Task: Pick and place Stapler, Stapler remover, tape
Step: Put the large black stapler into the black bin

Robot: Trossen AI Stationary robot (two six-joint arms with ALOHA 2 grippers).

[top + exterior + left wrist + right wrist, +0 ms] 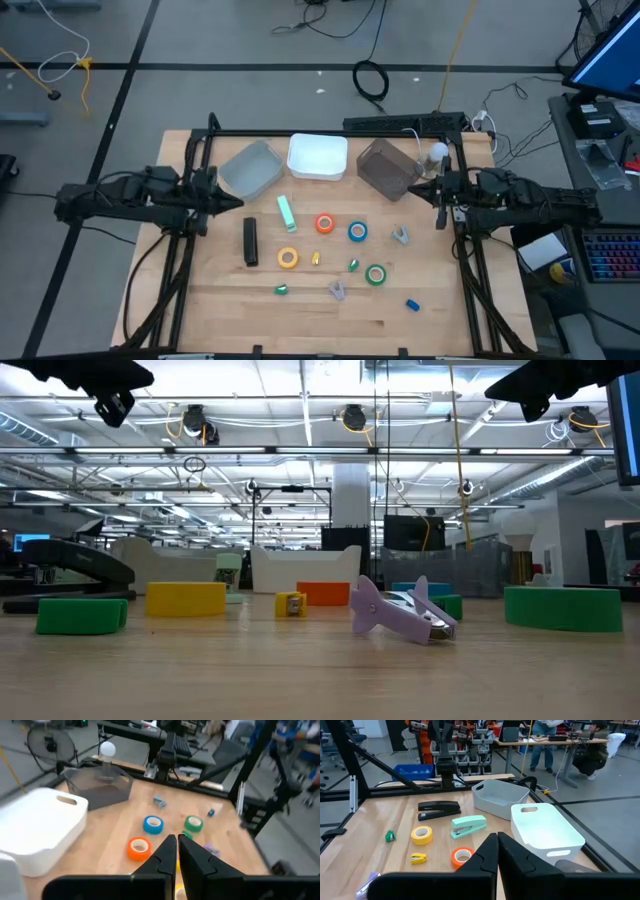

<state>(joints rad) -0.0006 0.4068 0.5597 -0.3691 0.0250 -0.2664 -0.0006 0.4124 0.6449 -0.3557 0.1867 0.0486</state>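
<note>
Low view: both arms cut off by top edge; black stapler (70, 565) cut by left edge, its base in view behind a small green piece. Blue tape roll (425, 592) mostly hidden behind lilac staple remover (400, 612). Left wrist view: yellow tape roll hidden behind left hand (177, 842); orange roll (138, 848) in full view. High view: small coloured pieces on counter (200, 300) too small to identify

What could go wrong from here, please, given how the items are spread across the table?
The orange tape roll and blue tape roll lie close together, so reaching for one may nudge the other. The small staple removers sit among tiny coloured pieces, making a mistaken pick likely. The left gripper and right gripper both wait with fingers shut; they must open before descending or they would push items away.
</note>
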